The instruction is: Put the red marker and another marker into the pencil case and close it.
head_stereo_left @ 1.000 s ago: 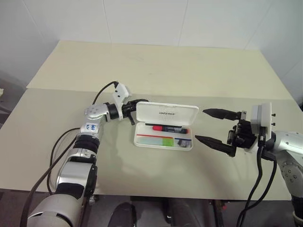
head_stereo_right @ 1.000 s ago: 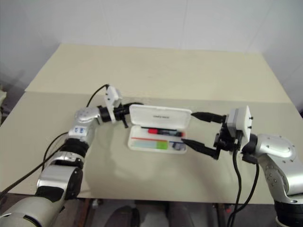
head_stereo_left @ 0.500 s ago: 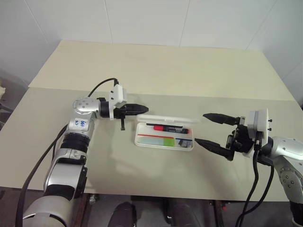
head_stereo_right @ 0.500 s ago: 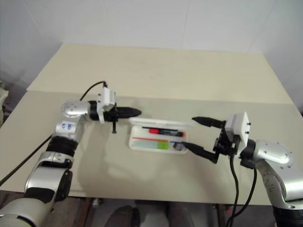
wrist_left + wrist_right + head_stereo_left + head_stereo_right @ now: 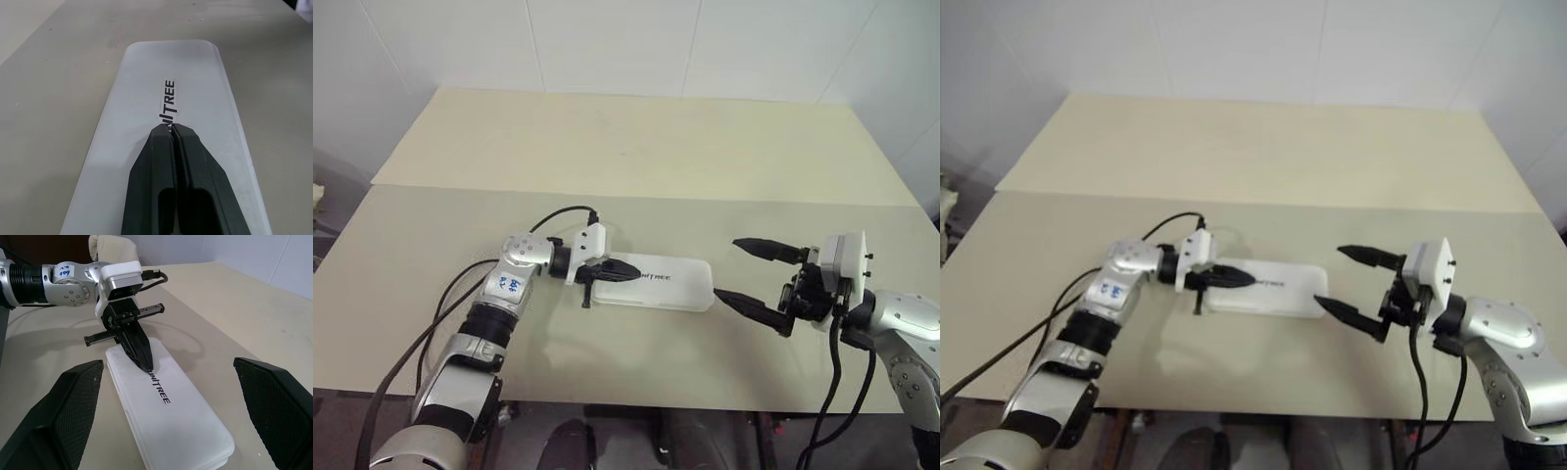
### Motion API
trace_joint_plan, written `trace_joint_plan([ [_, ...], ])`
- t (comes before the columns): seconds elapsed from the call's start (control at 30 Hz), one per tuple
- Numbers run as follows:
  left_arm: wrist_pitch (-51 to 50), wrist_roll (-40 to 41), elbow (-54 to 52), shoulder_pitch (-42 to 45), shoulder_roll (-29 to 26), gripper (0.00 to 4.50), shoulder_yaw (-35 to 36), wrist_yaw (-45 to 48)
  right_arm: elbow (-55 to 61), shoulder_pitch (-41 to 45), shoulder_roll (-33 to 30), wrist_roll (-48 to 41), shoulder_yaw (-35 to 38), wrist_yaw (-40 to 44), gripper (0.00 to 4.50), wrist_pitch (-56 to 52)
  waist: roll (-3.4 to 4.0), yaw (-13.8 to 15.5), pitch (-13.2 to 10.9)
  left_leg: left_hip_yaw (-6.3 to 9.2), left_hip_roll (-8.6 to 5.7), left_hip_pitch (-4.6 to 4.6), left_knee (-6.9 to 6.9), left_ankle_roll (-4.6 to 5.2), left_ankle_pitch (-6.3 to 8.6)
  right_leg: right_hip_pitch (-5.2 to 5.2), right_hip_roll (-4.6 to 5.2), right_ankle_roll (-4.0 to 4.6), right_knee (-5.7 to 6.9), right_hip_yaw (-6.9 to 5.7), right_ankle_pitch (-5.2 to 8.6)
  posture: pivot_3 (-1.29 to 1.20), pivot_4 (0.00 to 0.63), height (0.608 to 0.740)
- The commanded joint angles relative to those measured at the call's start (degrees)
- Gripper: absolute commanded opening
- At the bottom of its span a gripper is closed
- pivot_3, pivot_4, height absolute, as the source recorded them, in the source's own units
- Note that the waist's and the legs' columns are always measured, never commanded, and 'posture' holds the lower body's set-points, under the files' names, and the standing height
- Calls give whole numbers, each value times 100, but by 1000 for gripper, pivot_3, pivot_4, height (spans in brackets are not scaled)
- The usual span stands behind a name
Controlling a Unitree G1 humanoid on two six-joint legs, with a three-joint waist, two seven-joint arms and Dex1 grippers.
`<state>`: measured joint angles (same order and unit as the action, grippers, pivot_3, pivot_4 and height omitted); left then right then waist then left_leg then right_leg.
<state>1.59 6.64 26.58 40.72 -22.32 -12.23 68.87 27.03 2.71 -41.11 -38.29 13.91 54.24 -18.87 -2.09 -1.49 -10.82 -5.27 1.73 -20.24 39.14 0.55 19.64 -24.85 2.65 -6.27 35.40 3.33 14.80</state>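
Observation:
The white pencil case lies flat on the table with its lid down and the "UNITREE" lettering facing up. My left gripper is shut, and its joined tips rest on the lid at the left end of the lettering; the right wrist view shows that gripper and the case from the other end. My right gripper stands open just off the case's right end, holding nothing and not touching it. The red marker and the other marker are hidden.
The beige table has a seam running across it behind the case, with a white wall beyond. A black cable loops from my left wrist. The table's front edge runs close below both arms.
The lid, upright a second ago, has swung down flat over the markers. My left gripper came from behind the lid, over it and down onto its top. The right gripper kept still.

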Motion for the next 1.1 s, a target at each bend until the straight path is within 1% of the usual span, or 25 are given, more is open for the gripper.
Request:
trace_joint_plan([
  [0.03, -228, -307, 3, -179, 30, 27, -302, -113, 267, -52, 35, -55, 144, -124, 4500, 66, 2, -1, 1, 4, 1, 9, 0, 0, 0, 20, -1, 1, -5, -2, 0, 0, 150, 740],
  [0.13, -420, -132, -75, -87, 116, 27, -188, -202, 259, -25, 44, -53, 106, -176, 4500, 67, 5, 1, 4, 4, -4, 11, 0, 3, -1, 38, 5, 0, -10, 0, -3, 0, 150, 740],
  [0.3, -1097, 459, -401, 13, 241, 27, 384, -392, 135, 94, 42, -30, 48, -160, 4500, 87, 8, 8, 6, 10, -8, 11, 1, 8, -4, 32, 6, -5, -14, -3, -7, 0, 150, 740],
  [0.43, -1567, 1261, -992, -153, -168, 27, 1211, -298, -209, 336, 44, 81, -81, -38, 4500, 135, 6, -32, 5, 12, 1, -9, 0, 7, -4, 7, 2, -5, -26, -5, -12, 0, 150, 740],
  [0.63, -1830, 1930, -1877, -851, -798, 27, 1910, -105, -725, 381, 43, 274, 35, 130, 4500, 394, 10, -14, 6, 4, 15, -14, -16, -5, 3, -20, 1, 6, 1, -8, -5, 0, 150, 740],
  [0.73, -1951, 2178, -2376, -1297, -993, 624, 2189, -209, -936, 347, 37, 378, 145, 199, 4500, 632, 10, -2, 5, 3, 12, -21, -13, -3, 4, -23, 4, 6, -5, -8, -5, 0, 150, 740],
  [0.83, -2053, 2326, -2945, -1943, -1289, 1556, 2473, -253, -1042, 281, 53, 428, 316, 207, 4500, 883, 10, -8, 5, 4, 7, -23, -12, 1, 5, -22, 16, 6, -23, -9, -5, 0, 150, 740],
  [0.9, -2074, 2394, -3164, -2223, -1413, 2275, 2606, -322, -1109, 216, 19, 398, 444, 257, 4500, 971, 10, -11, 5, 6, 9, -21, -14, 1, 5, -21, 50, 7, -32, -16, -5, 0, 150, 740],
  [1.0, -2084, 2446, -3434, -2508, -1510, 3353, 2744, -481, -1120, 52, -67, 378, 589, 352, 4500, 981, 11, -2, 5, 7, 7, -19, -15, 0, 4, -20, 56, 9, -30, -23, -4, 0, 150, 740],
  [1.1, -2069, 2433, -3539, -2554, -1522, 4418, 2694, -596, -1182, -99, -138, 354, 738, 466, 4500, 995, 11, -2, 5, 10, 0, -18, -15, 2, 3, -15, 64, 10, -29, -27, -4, 0, 150, 740],
])
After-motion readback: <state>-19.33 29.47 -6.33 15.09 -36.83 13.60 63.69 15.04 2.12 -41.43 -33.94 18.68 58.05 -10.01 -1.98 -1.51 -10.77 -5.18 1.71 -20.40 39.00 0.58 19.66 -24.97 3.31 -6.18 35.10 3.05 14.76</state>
